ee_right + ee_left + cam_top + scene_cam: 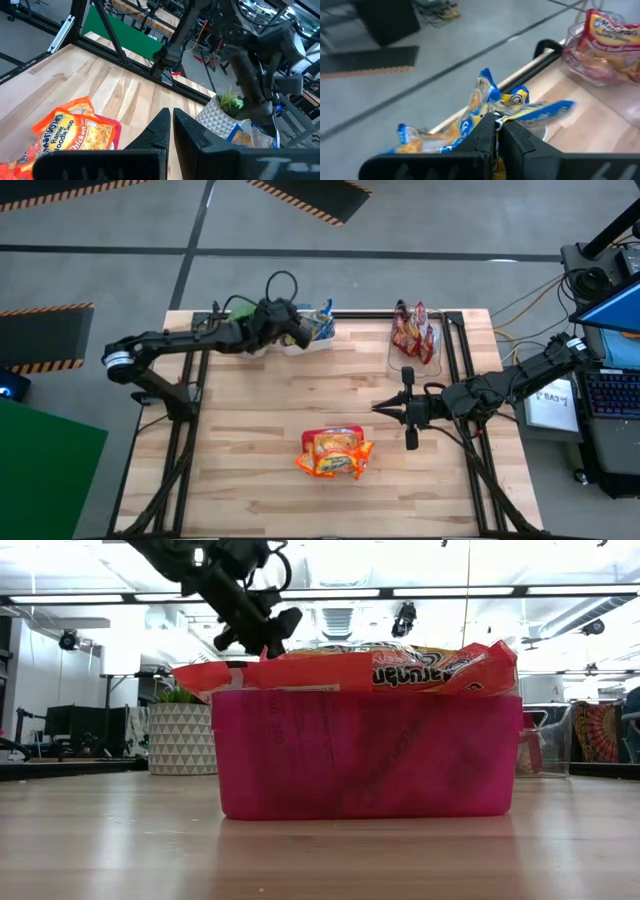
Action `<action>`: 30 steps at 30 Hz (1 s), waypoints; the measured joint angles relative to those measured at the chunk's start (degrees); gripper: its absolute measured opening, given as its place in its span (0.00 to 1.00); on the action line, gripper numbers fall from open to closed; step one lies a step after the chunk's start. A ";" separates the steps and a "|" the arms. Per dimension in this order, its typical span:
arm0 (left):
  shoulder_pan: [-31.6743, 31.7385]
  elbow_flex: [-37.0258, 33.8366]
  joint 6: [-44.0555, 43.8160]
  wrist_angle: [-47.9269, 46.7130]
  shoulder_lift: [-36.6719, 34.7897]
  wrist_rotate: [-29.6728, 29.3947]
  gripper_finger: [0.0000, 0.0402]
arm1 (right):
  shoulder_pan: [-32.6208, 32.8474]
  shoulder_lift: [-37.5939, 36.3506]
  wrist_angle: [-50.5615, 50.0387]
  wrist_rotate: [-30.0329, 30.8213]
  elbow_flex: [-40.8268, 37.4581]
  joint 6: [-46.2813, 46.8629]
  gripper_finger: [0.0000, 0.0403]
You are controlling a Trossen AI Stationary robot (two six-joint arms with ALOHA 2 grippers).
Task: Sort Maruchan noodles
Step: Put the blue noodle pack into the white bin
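Observation:
Blue-and-yellow noodle packets [318,326] stand crowded in a white bin [300,345] at the table's far edge. My left gripper [496,125] sits right over them, shut on one packet [530,110]; it also shows in the low view [262,638]. Orange-yellow packets [335,452] are heaped in a pink bin [365,755] near the table's middle. Dark red packets [412,330] stand in a clear bin [428,355] at the far right. My right gripper [385,408] hovers shut and empty between the pink and clear bins, its fingers [161,125] meeting at the tips. My left gripper pinches a blue-and-yellow packet between its two fingers, at a crinkled edge [506,114] right beside the fingertips. It comes slanting down from the table's left. The packet juts out past the fingertips above the others in the white bin; whether it hangs clear of them I cannot tell.
A potted plant in a white patterned pot [216,116] stands by the white bin at the far edge. Black frame rails [455,350] run along the table's sides. Bare wood [240,420] lies left of the pink bin and along the near edge.

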 joint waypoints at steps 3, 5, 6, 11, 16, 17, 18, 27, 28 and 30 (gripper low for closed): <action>2.02 0.15 -1.17 -0.29 0.59 4.62 0.00 | 0.00 0.00 0.07 0.02 0.00 -0.85 0.03; 2.43 0.15 -1.73 -0.79 0.72 4.99 0.00 | 0.00 0.00 0.23 0.02 0.00 -1.53 0.03; 2.45 0.15 -1.76 -1.11 0.72 5.08 0.00 | 0.00 0.00 0.53 0.02 0.00 -1.89 0.03; 2.43 0.15 -2.11 -3.43 0.70 5.09 0.00 | 0.00 -0.34 1.30 0.04 0.00 -3.49 0.03; 2.54 0.02 -4.25 -4.82 0.83 1.83 0.00 | -0.18 -0.87 1.46 0.06 0.00 -4.87 0.03; 2.62 0.02 -4.27 -4.78 1.02 0.55 0.00 | -0.37 -1.01 1.43 0.04 0.00 -4.95 0.03; 2.75 0.02 -4.27 -4.76 1.33 -0.18 0.00 | -0.56 -1.07 1.44 0.03 0.00 -4.97 0.03; 2.87 1.77 -7.25 -5.77 5.83 -0.47 0.11 | -3.97 -1.11 1.41 0.02 0.00 -4.25 0.03; 2.87 2.15 -7.19 -5.91 6.29 -0.56 0.13 | -4.40 -1.11 1.26 0.02 0.00 -3.86 0.03; 2.89 3.16 -6.43 -5.87 6.92 -0.68 0.19 | -5.00 -1.11 0.84 0.01 0.00 -3.48 0.03</action>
